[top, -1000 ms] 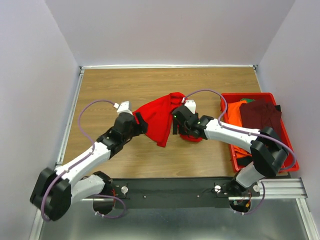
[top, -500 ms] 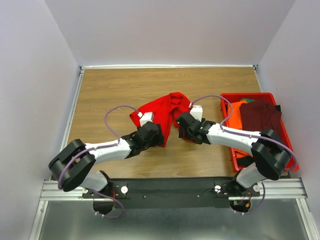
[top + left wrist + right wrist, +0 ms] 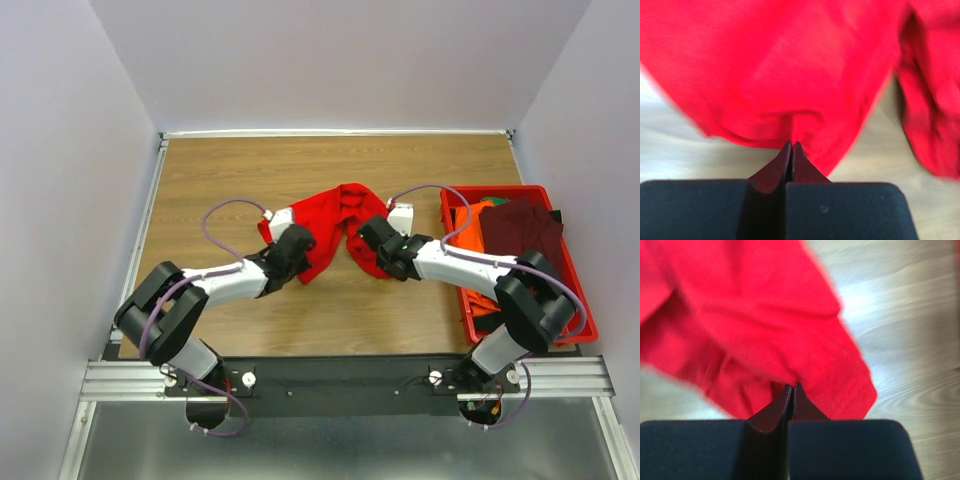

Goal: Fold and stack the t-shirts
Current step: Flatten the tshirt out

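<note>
Wooden table [image 3: 250,170], red plastic bin [image 3: 500,189] at its right edge, pale walls [image 3: 340,60] on three sides

The red t-shirt [image 3: 335,222] lies bunched in a rumpled arch at the middle of the wooden table [image 3: 300,165], its lower edges drawn into puckers. An orange t-shirt [image 3: 470,222] and a dark maroon t-shirt [image 3: 520,228] lie crumpled side by side in the red bin [image 3: 495,189], at the right.
</note>
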`<action>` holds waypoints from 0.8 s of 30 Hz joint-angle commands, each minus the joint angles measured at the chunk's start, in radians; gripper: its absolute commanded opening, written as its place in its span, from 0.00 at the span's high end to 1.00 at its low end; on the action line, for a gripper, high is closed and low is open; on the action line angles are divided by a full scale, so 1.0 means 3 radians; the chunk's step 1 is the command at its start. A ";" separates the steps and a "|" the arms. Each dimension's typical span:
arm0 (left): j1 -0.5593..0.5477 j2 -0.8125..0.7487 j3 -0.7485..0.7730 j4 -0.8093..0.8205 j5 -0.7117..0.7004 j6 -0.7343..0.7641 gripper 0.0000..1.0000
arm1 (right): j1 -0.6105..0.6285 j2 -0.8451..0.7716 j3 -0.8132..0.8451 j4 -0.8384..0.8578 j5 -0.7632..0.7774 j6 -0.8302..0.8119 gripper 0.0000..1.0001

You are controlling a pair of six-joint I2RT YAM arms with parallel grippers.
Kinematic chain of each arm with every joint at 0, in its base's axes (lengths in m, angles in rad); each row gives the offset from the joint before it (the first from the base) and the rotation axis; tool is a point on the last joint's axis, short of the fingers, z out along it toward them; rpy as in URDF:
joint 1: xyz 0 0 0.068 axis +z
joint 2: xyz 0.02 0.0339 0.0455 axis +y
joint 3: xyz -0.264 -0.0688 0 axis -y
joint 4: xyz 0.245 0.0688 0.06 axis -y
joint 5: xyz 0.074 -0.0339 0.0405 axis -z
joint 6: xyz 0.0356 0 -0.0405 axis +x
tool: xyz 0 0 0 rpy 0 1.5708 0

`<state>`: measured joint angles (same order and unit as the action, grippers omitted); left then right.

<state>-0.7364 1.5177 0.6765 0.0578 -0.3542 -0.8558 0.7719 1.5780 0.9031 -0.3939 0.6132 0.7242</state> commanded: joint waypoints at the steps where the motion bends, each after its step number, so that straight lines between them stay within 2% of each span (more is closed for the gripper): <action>1: 0.0449 -0.0364 -0.0056 -0.0100 -0.0128 0.0112 1.00 | -0.0338 -0.0192 0.0109 0.0035 0.0134 -0.0184 0.95; 4: 0.0944 -0.0798 -0.0107 -0.0187 -0.0138 0.0194 1.00 | -0.0659 -0.0391 0.0144 0.0030 0.0027 -0.0302 0.95; 7: 0.1186 -0.1064 -0.0087 -0.0315 -0.0098 0.0235 1.00 | -0.0971 -0.0489 0.0231 0.0030 -0.0085 -0.0424 0.95; 12: 0.1600 -0.1229 0.0107 -0.0545 0.0025 0.0235 1.00 | -0.1218 -0.0510 0.0696 0.0024 -0.0213 -0.0583 0.96; 18: 0.1979 -0.1199 0.0817 -0.0735 0.0296 0.0393 1.00 | -0.1392 -0.0311 0.1569 0.0009 -0.0418 -0.0783 0.97; 19: 0.2040 -0.1148 0.0934 -0.0735 0.0372 0.0403 1.00 | -0.1422 -0.0143 0.1870 0.0009 -0.0453 -0.0808 0.98; 22: 0.2240 -0.0796 0.1517 -0.0699 0.0607 0.0557 1.00 | -0.1458 0.0240 0.2444 0.0014 -0.0566 -0.0956 1.00; 23: 0.2316 -0.0592 0.1888 -0.0780 0.0654 0.0648 1.00 | -0.1463 0.0328 0.2866 0.0004 -0.0592 -0.1038 1.00; 24: 0.2347 -0.0499 0.2084 -0.0841 0.0679 0.0684 1.00 | -0.1479 0.0415 0.3052 0.0004 -0.0612 -0.1074 1.00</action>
<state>-0.0769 1.2648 1.1149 -0.1707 -0.2310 -0.7292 0.3447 1.6051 1.6005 -0.3965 0.4808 0.4831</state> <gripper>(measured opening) 0.010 0.007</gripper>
